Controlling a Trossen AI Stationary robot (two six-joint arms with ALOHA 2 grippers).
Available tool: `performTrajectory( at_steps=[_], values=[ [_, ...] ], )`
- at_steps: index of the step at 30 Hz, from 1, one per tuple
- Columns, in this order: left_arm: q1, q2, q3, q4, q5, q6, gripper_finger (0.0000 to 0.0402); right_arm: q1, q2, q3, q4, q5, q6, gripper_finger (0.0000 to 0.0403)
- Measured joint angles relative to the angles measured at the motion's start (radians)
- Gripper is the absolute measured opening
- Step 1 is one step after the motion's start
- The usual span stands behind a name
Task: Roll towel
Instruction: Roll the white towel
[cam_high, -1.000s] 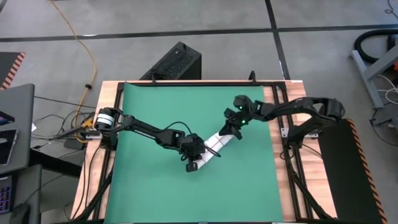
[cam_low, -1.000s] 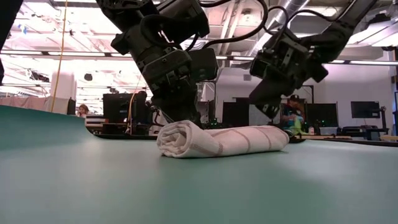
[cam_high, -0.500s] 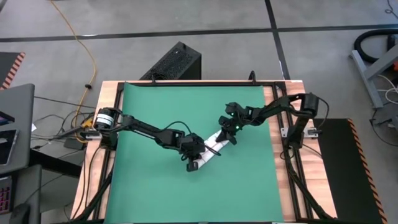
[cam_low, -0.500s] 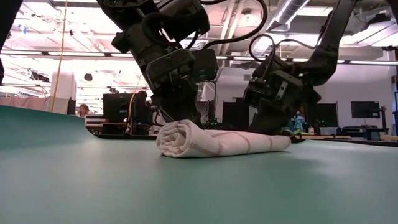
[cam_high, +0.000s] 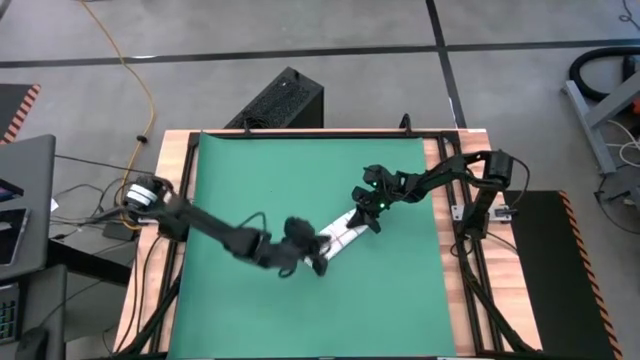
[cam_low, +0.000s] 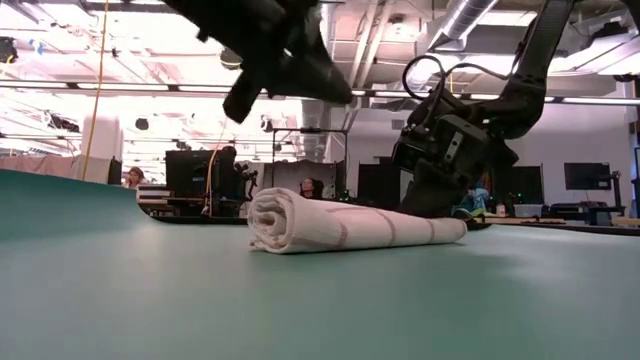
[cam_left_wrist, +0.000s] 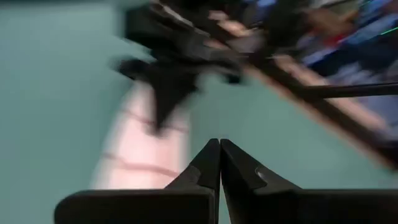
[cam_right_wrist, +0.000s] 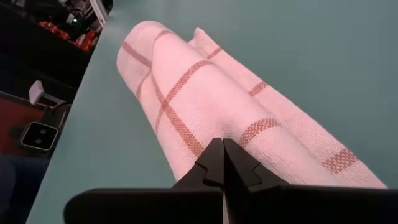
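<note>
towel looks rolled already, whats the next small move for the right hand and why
Probably lift the right hand straight up and off. The towel already lies as a full roll on the green mat, the left hand is shut and raised clear of it, and the right hand's fingers are together at the roll's far end.

Robotics lab: monitors (cam_low: 588, 176), floor cables (cam_high: 135, 60), bright ceiling lights.

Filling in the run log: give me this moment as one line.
towel: rolled, on green mat | left gripper: shut, lifted above towel | right gripper: shut, at towel's far end
</note>
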Motion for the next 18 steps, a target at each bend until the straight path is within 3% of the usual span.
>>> performTrajectory(
  at_steps=[3,13,18],
  values=[
    [-0.05,0.06,-0.053,0.16,-0.01,-0.077,0.0,0.0,0.0,0.0,0.003,0.005,0.0,0.0015],
    [-0.079,0.22,-0.053,0.135,-0.174,-0.349,0.0,0.0,0.002,0.0,0.018,0.019,0.027,0.0015],
    [-0.079,0.25,-0.052,0.107,-0.059,-0.374,0.0,-0.001,0.002,0.0,0.026,0.036,0.051,0.0015]
  ],
)
